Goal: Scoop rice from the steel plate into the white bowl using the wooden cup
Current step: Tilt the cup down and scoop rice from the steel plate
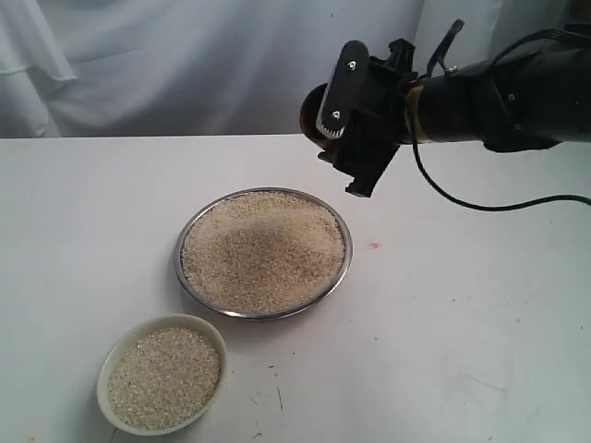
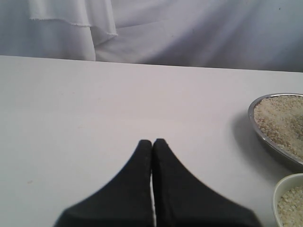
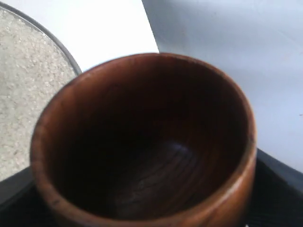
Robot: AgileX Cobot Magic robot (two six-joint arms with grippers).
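The steel plate [image 1: 342, 273] lies mid-table, heaped with rice [image 1: 263, 249]. The white bowl [image 1: 113, 355] sits at the front left, also holding rice [image 1: 164, 377]. My right gripper [image 1: 343, 120] hangs in the air above the plate's far right rim, holding the wooden cup [image 1: 311, 113], which shows only as a dark edge behind the fingers. In the right wrist view the cup [image 3: 142, 137] fills the picture, empty and dark inside, with the plate [image 3: 71, 56] beside it. My left gripper [image 2: 152, 142] is shut with nothing in it, over bare table left of the plate [image 2: 255, 124] and bowl [image 2: 279, 189].
A white cloth [image 1: 185, 65] hangs behind the table. A black cable [image 1: 499, 205] trails from the right arm over the table's right side. A small pink mark [image 1: 374, 245] lies right of the plate.
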